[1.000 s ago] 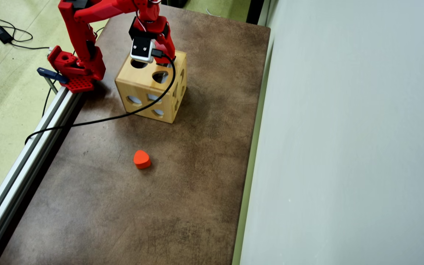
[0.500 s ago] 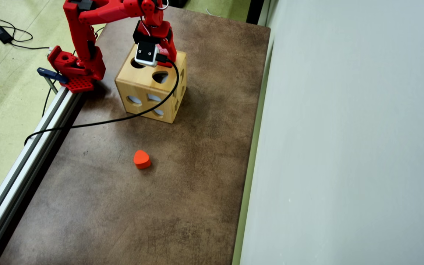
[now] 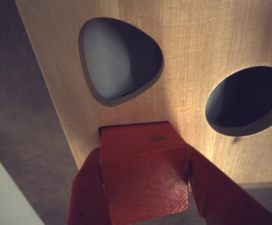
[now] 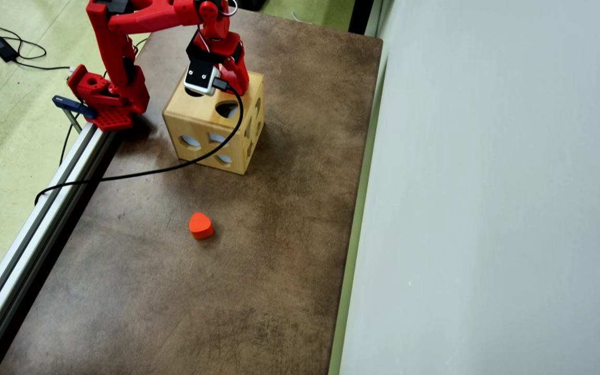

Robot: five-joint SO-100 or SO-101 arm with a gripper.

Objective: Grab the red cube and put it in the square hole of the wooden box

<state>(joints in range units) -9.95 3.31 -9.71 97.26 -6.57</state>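
Your gripper [image 3: 145, 187] is clamped on the cube [image 3: 143, 173], right over the box [image 3: 196, 51] top's square hole [image 3: 101, 130]. If it's skewed, a corner could snag the rim.

In the wrist view the red cube [image 3: 143, 171] covers most of the square hole [image 3: 101, 130].

Wooden box [image 4: 203, 122]: pale, fine-grained, matt. Red cube [image 3: 143, 176]: painted, slightly pebbled, faint sheen. Fingers [image 3: 86, 192]: red matt plastic. Surface [image 4: 258, 271]: mottled brown, matt. Side rail [image 4: 29, 229]: brushed metal.
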